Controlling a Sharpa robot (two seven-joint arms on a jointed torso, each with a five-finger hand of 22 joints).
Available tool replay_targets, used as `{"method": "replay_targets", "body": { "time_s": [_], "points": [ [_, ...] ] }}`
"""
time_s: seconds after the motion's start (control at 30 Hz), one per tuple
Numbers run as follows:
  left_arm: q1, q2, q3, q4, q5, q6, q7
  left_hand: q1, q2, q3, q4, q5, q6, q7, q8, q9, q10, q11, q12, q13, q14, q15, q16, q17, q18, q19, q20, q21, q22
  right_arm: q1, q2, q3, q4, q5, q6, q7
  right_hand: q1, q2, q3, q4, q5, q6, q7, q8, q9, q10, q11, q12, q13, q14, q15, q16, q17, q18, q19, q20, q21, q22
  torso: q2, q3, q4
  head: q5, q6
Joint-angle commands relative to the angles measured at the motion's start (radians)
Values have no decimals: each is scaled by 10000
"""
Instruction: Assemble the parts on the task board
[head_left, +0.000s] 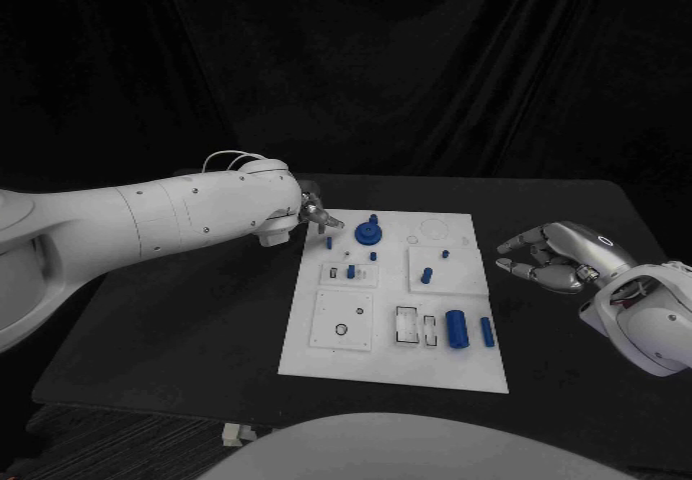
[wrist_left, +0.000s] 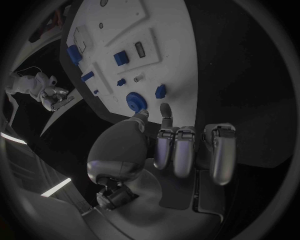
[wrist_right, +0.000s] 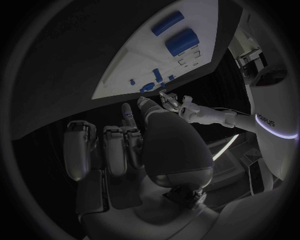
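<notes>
The white task board (head_left: 325, 350) lies in the middle of the table. On it sit a blue round part (head_left: 369, 233), a small blue peg (head_left: 329, 241), two small blue pieces (head_left: 351, 270) (head_left: 428, 272), and a large (head_left: 456, 328) and a slimmer blue cylinder (head_left: 488, 332). My left hand (head_left: 315, 215) hovers at the board's far left corner, holding nothing. In the left wrist view this hand (wrist_left: 181, 145) points thumb and one finger, set apart, towards the round part (wrist_left: 135, 101). My right hand (head_left: 555, 255) hangs off the board's right edge, fingers curled in, with nothing in it.
Square white inset plates (head_left: 343, 322) and rectangular slots (head_left: 415, 326) mark the board's near half. Black tabletop (head_left: 188, 330) surrounds the board on all sides. My left forearm (head_left: 159, 225) stretches over the table's left part.
</notes>
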Motion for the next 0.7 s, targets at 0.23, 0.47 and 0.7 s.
{"method": "replay_targets", "body": {
  "time_s": [0.23,0.47,0.7],
  "points": [
    [-181,135,9,-179,-19,400,234,41,22,-82,-7,22,-78,64,-114,-39,1062,3,27,2630,1021,7,-49,2632,97,458,-21,-80,2012,-29,-15,5,40,-19,17,-14,55,-30,73,2,43,54,-8,-44,-12,1056,95,26,2632,1057,62,26,2635,78,331,93,-47,2213,-7,1,-2,12,2],
    [-245,157,9,-254,-19,468,266,83,35,-94,-26,75,-82,77,-155,-55,1062,18,27,2630,1021,24,-49,2632,103,439,-6,-101,1998,-32,-13,5,36,-19,21,-18,57,-31,79,1,48,56,-9,-46,-14,1056,96,26,2632,1057,63,26,2635,78,330,95,-48,2213,-16,-3,-5,32,2],
    [-267,148,9,-267,-19,521,279,141,66,-90,-55,119,-81,87,-191,-66,1062,31,27,2630,1021,39,-49,2632,109,422,10,-119,1988,-38,-5,5,27,-19,29,-26,59,-33,86,-1,52,58,-9,-48,-16,1056,96,26,2632,1057,64,26,2635,79,328,97,-52,2212,-23,0,0,38,2]
  ]
}}
